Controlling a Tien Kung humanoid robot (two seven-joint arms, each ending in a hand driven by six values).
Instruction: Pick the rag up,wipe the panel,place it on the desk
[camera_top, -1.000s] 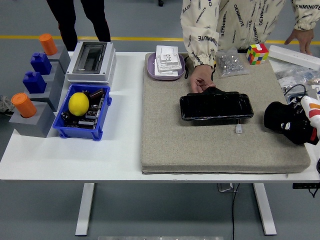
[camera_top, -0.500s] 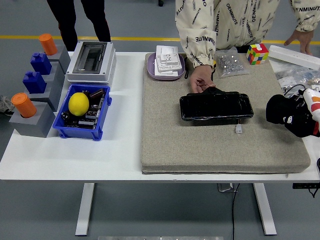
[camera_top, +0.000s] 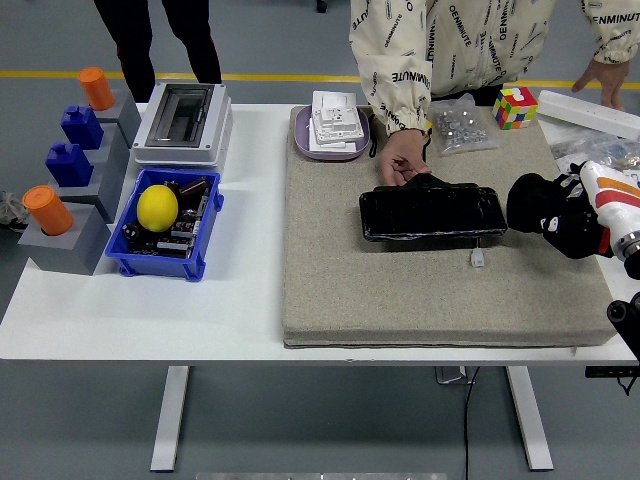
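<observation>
Black panel lies flat mid-mat, long side running left-right on the grey felt mat that covers most of the white table. Rag: can't pick it out for sure from my feed; a dark scrap shows at the panel's far edge under the person's hand, which rests on that edge (cream printed sleeve coming down from the top). My right hand is in from the right, low over the mat just beside the panel's right end, not touching it as far as I can tell. It's a black lump from this angle, so finger state: can't tell. White/orange wrist shell behind it. Left arm not in frame. Small white connector sits on the mat just in front of the panel's right part, w/ a thin cable off it. Far side of mat: purple tray w/ white switch plates stacked in it, clear bag of small parts, Rubik's cube. Person's other hand rests at the top right corner by a white power strip. Left of mat: blue bin holding a yellow lemon on dark parts, grey breaker box behind it, grey stepped blocks w/ orange and blue pegs at far left.
</observation>
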